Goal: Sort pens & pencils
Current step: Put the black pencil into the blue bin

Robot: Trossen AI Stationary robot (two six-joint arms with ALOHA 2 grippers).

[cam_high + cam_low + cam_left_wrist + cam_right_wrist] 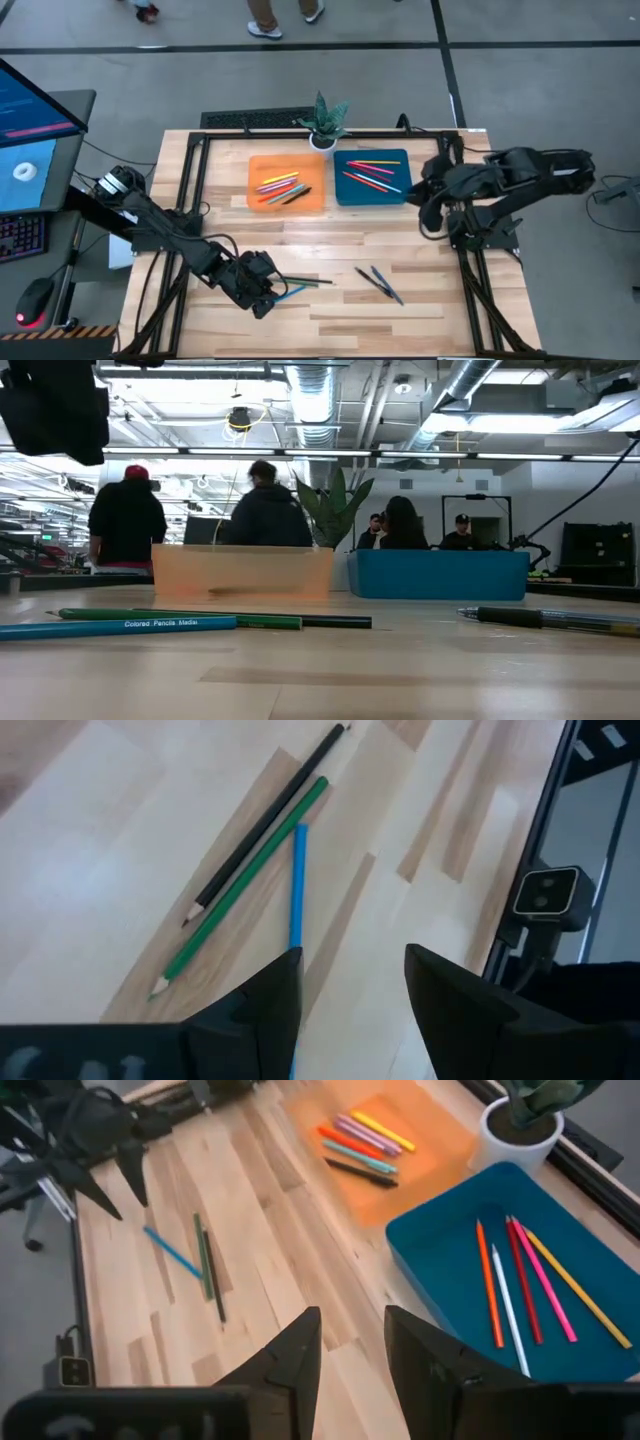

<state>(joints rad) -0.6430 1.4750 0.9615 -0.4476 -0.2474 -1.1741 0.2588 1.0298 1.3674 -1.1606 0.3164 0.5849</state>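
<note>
Three pencils lie flat on the wooden table at the near left: a blue one [298,890], a green one [245,880] and a black one [270,815]. My left gripper [350,990] hovers open over the blue pencil's near end [290,292], which runs under one finger; I see no touch. Two dark pens [378,282] lie near the table's middle front. My right gripper [352,1342] is open and holds nothing, raised near the blue tray [372,177]. That tray holds several pencils. The orange tray [287,183] holds several pens.
A small potted plant [327,125] stands at the far edge behind the two trays. A black frame rail [190,190] runs along the table's left side and another along its right. People stand in the room beyond the table [265,505].
</note>
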